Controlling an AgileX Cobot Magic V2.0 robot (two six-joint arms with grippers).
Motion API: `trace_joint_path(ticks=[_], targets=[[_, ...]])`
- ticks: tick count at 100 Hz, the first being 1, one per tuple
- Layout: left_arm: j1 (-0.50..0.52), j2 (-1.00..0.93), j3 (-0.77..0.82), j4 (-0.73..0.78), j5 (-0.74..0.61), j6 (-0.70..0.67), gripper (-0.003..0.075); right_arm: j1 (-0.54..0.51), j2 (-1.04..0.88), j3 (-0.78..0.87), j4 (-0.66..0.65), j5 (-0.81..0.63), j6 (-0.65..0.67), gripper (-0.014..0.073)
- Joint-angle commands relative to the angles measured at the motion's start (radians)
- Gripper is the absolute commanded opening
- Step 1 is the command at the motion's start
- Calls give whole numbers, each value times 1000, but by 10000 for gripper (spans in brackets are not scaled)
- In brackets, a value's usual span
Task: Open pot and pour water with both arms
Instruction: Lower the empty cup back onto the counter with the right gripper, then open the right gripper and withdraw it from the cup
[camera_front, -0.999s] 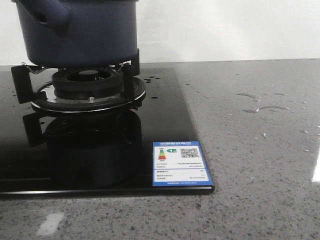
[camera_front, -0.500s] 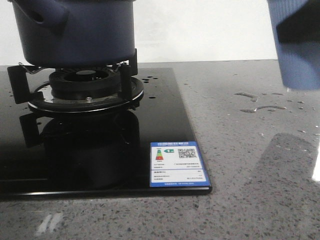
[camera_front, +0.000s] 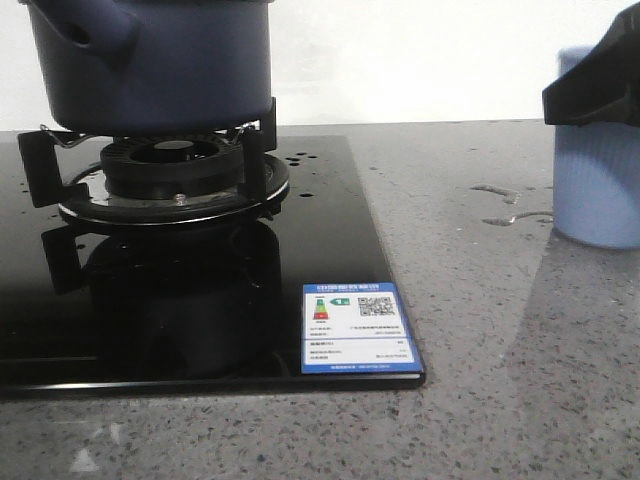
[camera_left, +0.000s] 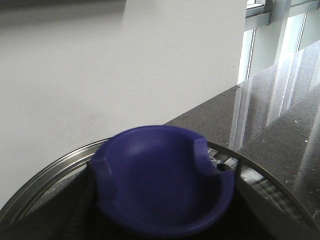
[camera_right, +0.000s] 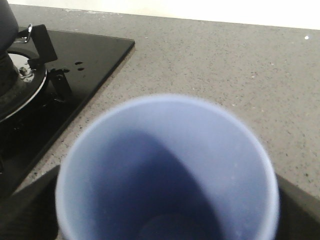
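Note:
The dark navy pot (camera_front: 150, 60) stands on the gas burner (camera_front: 170, 180) at the far left, its stubby handle (camera_front: 85, 30) pointing forward-left. My left gripper (camera_left: 162, 200) is out of the front view. In the left wrist view it is shut on the lid's dark blue knob (camera_left: 160, 185), with the lid's steel rim (camera_left: 50, 172) around it. My right gripper (camera_front: 595, 85) is shut on the light blue ribbed cup (camera_front: 600, 190), which is low over or on the counter at the right edge. The cup (camera_right: 170, 165) looks empty from above.
A black glass hob (camera_front: 330, 230) covers the left half of the grey speckled counter (camera_front: 480, 380). An energy-label sticker (camera_front: 358, 328) sits on the hob's front right corner. Water drops (camera_front: 515, 205) lie on the counter beside the cup. A white wall stands behind.
The cup in my right gripper came into view at the upper right and has moved down to the counter. The pot has stayed on the burner.

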Motion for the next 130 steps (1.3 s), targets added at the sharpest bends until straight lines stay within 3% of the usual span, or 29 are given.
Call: trace_joint_path(ticks=[1,31,38,53,62,87,99,118,130], targets=[[-8,-11,-34,-72,34,7,210,-8,-18,-59,18,-68,1,654],[-8,42,-36,-88,30,58,210,-8,-161,-150,18,-68,1,638],[-8,48,-36,-88,21,58,210,-8,-203,-161,16,-68,1,575],[-6,48,-36,-90,-70,60,210,-8,-286,-171,16,-77,1,336],[-6,61,-36,-90,-80,60,210,-8,-328,-171,8,-77,1,235],[-6,117,-36,-148,15,84,219,-8,-363,-171,8,-77,1,202],[-6,120,-36,-153,11,86,286,-8,-363,-171,8,-77,1,202],[-6,110,-36,-155,-23,86,512,-8,-363,-171,8,-77,1,202],[-6,50,-36,-155,-23,83,554,-8,-363,-171,8,-60,25,205]])
